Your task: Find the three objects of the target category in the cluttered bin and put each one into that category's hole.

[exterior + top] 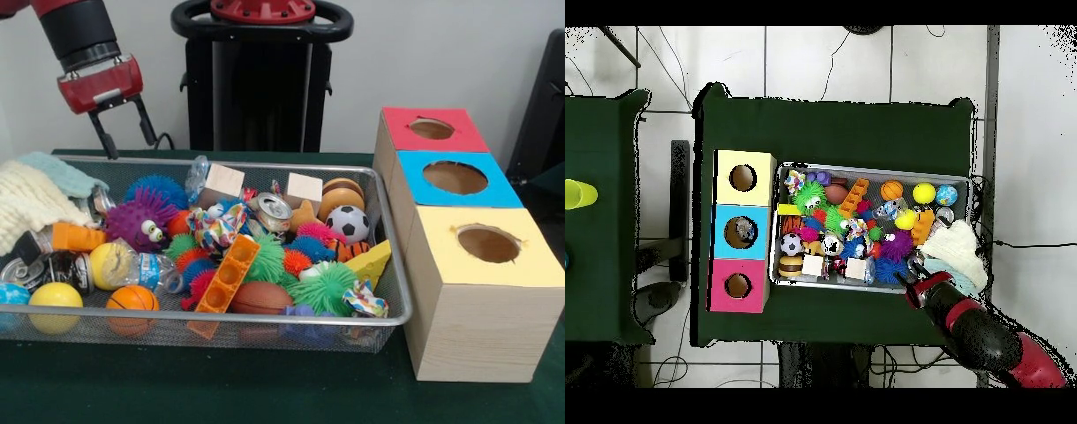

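Three holes are being shown in the box row: yellow box nearest, blue box behind it, red box farthest. No legible writing is being picked out on any item. Beside the boxes, the wire bin is being crowded with a basketball, a yellow ball, a football and a soccer ball. Above its far rim, the gripper is being held open and empty.

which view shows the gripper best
The front view: the gripper hangs open above the bin's far rim, both fingers clear against the wall. Overhead, the gripper is a small dark shape at the end of the arm.
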